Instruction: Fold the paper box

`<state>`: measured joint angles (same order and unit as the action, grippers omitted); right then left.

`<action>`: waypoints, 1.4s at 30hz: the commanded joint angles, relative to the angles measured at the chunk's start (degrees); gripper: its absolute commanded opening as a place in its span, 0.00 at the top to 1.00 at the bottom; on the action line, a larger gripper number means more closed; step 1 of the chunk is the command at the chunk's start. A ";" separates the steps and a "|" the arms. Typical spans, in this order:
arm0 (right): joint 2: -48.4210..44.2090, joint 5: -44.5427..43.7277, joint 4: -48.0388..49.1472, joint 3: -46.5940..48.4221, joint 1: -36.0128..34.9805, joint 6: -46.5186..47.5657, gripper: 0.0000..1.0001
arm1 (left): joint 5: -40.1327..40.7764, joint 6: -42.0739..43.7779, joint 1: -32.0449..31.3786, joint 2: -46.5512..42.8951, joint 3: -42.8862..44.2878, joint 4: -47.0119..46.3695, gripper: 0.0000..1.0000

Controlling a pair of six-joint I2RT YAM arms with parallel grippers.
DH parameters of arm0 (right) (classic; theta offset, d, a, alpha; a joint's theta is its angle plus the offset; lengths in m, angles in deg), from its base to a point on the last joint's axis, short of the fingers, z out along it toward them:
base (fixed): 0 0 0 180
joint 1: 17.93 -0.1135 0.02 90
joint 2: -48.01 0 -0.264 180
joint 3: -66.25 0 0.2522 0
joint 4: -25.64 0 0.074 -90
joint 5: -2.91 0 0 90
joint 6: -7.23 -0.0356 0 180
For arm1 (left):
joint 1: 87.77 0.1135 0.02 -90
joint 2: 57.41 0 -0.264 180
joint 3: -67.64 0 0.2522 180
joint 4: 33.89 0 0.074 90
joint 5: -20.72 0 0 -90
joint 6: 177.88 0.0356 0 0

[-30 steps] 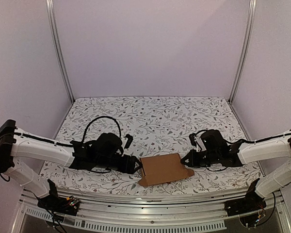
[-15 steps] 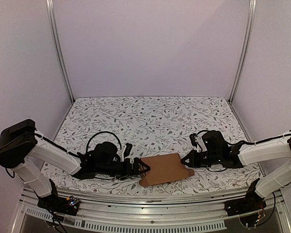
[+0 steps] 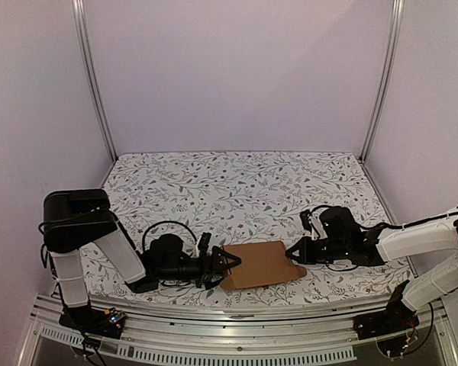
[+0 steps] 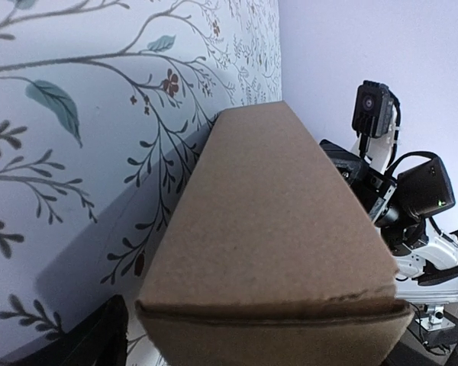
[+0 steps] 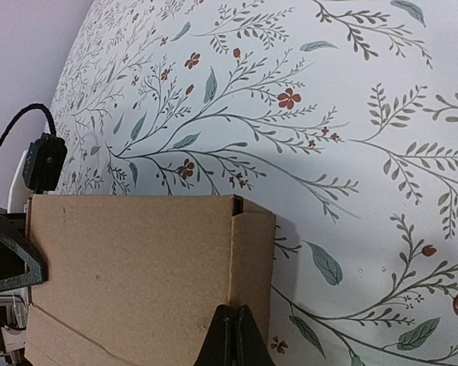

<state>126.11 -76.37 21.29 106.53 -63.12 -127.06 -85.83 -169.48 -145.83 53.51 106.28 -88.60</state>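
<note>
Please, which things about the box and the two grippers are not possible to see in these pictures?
- Left wrist view: the paper box fills the middle and lower part of the frame; the left gripper is almost wholly cut off by the bottom edge.
- Right wrist view: the shut right gripper covers its contact spot, so a pinch on cardboard is unclear.
- Top view: flaps and tabs are too small.

Robot test cell, lab setting.
Plain lilac panels (image 3: pixel 237 76) framed by aluminium posts (image 3: pixel 94 84) enclosed a floral-covered table (image 3: pixel 237 183); a left arm (image 3: pixel 122 255) and right arm (image 3: pixel 408 240) stood bolted to its metal rail (image 3: pixel 237 309).
</note>
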 commanded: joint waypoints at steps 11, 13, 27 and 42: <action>1.87 -0.37 -8.00 -1.96 0.11 0.96 1.00 | -2.19 -3.59 2.34 2.31 -2.30 -8.68 0.40; 2.04 -0.44 -8.05 -1.92 0.13 1.04 1.00 | -2.33 -3.86 2.41 2.56 -2.50 -9.32 0.46; -0.47 -0.75 -9.29 -0.73 0.12 3.54 0.89 | -3.11 -4.11 2.55 3.30 -1.59 -9.47 0.94; -18.83 -2.07 -29.40 10.67 0.17 23.42 0.32 | -4.42 -4.79 4.08 -0.55 -2.86 -6.69 1.00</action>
<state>111.14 -78.80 -1.27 113.02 -63.12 -112.22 -89.05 -173.75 -143.67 55.04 104.53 -95.83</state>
